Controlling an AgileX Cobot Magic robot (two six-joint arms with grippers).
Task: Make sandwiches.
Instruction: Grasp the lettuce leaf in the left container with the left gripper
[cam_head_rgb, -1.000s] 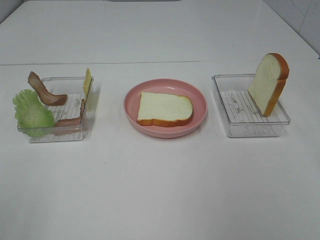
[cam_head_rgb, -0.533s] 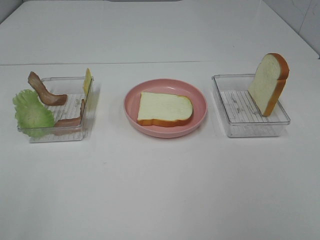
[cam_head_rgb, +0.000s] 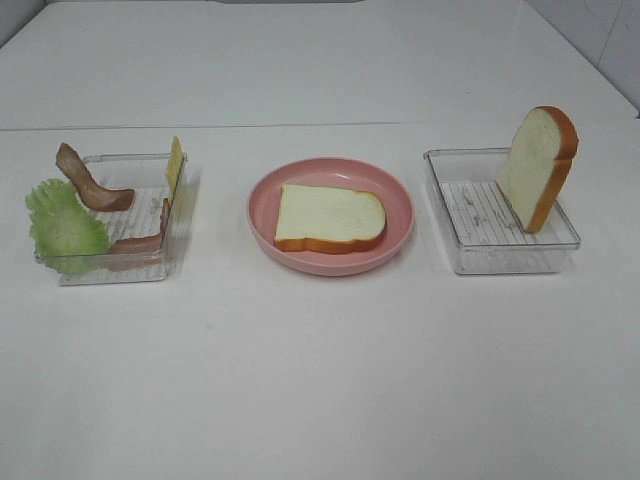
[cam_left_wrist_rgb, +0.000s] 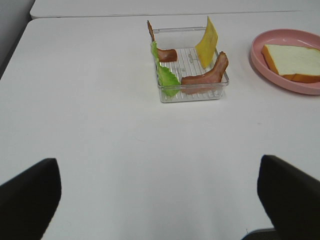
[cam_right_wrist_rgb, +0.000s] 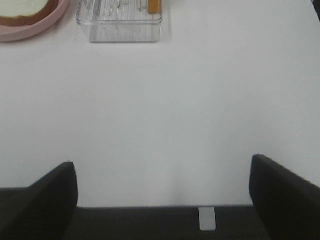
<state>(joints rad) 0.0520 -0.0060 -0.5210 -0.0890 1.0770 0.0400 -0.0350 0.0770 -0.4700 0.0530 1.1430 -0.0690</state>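
My left gripper (cam_left_wrist_rgb: 160, 200) and right gripper (cam_right_wrist_rgb: 167, 187) hang over the near side of the white table (cam_head_rgb: 320, 380), both with jaws spread wide and holding nothing, and a broad bare stretch of tabletop lies between them and the dishes. Farther on, set apart in a row, stand three things:

- a clear plastic tray (cam_head_rgb: 110, 272) with a ruffled light-green lettuce leaf (cam_head_rgb: 65, 225) draped over its outer wall, brown bacon strips (cam_head_rgb: 90, 185) and a yellow cheese slice (cam_head_rgb: 175, 163);
- a round pink plate (cam_head_rgb: 262, 205) bearing a flat cream-faced bread slice (cam_head_rgb: 330, 217) with orange-brown crust;
- a second clear tray (cam_head_rgb: 505, 258) where a second bread slice (cam_head_rgb: 538, 165) leans upright.

Nothing has shifted since a second ago.
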